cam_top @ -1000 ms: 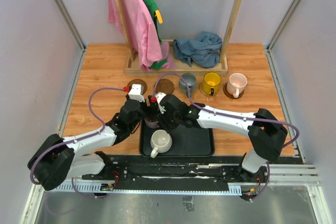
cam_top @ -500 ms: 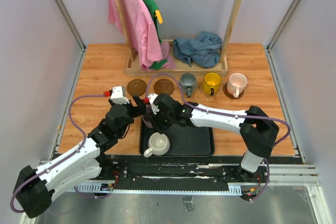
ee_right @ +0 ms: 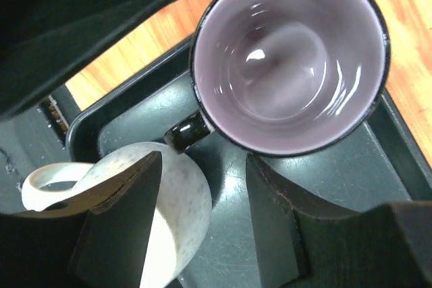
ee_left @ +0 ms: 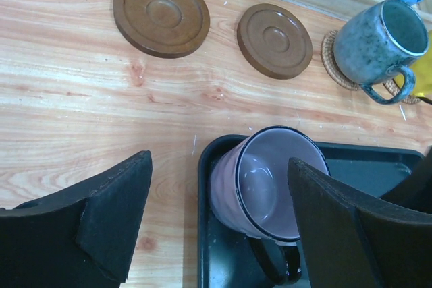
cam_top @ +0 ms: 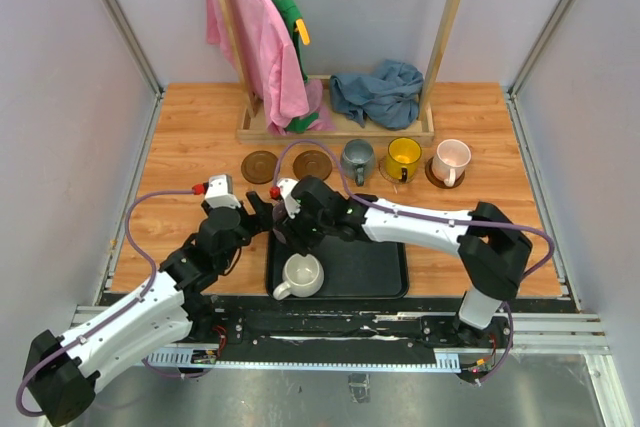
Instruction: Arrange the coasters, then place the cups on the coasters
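Overhead view: the left gripper (cam_top: 262, 211) and the right gripper (cam_top: 290, 227) crowd over the back-left corner of the black tray (cam_top: 370, 269). Their bodies hide what lies beneath, and neither jaw gap can be read from here. The cream mug (cam_top: 303, 274) stands on the tray's near-left part. Behind, in a row, lie the left brown coaster (cam_top: 261, 163) and the right brown coaster (cam_top: 312, 163), both bare. Next come the grey-blue mug (cam_top: 357, 157), the yellow mug (cam_top: 404, 157) and the pink mug (cam_top: 451, 160), whose coasters show only as slivers.

Left wrist view: the jaws are spread wide. The purple mug (ee_left: 260, 190) sits between them in the tray's corner, clear of the left finger. The right finger covers the mug's far edge, so I cannot tell whether they touch. The yellow mug is cut off at the frame's edge.

Right wrist view: these jaws are released too, grasping nothing, with part of the cream mug and some tray between them. The purple mug's black handle points toward the gap, just beyond the fingertips. One finger partly hides the cream mug, and a dark blur fills the upper left.
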Controlling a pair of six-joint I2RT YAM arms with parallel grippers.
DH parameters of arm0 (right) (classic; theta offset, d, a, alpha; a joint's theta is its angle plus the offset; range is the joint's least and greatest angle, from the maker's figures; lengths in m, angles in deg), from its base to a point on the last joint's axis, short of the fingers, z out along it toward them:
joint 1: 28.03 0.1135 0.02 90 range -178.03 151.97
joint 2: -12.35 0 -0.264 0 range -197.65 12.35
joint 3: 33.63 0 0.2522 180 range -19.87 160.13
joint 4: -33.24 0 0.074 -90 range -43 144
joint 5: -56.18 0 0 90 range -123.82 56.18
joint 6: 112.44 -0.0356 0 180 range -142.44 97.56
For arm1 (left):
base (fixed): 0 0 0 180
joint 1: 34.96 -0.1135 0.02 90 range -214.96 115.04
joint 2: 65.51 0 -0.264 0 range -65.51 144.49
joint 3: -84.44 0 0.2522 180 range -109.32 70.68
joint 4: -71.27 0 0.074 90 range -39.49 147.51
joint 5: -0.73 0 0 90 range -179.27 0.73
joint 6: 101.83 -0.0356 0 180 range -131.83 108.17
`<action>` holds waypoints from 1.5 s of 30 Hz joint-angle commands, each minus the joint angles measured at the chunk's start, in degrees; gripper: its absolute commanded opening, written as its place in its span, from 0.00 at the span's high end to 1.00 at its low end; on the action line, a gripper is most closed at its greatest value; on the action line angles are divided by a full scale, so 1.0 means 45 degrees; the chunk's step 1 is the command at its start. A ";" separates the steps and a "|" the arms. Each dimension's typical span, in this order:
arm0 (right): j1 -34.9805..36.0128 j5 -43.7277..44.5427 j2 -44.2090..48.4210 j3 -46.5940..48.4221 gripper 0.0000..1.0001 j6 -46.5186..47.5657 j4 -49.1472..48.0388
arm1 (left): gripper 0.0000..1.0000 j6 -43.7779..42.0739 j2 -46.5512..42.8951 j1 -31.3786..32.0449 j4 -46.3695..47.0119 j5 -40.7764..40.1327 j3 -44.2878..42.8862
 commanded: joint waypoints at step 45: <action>-0.0457 0.9083 0.8577 -0.3971 0.02 -0.0005 0.0362 | 0.19 0.1712 0.5314 0.1739 -0.2986 0.2158 -0.2675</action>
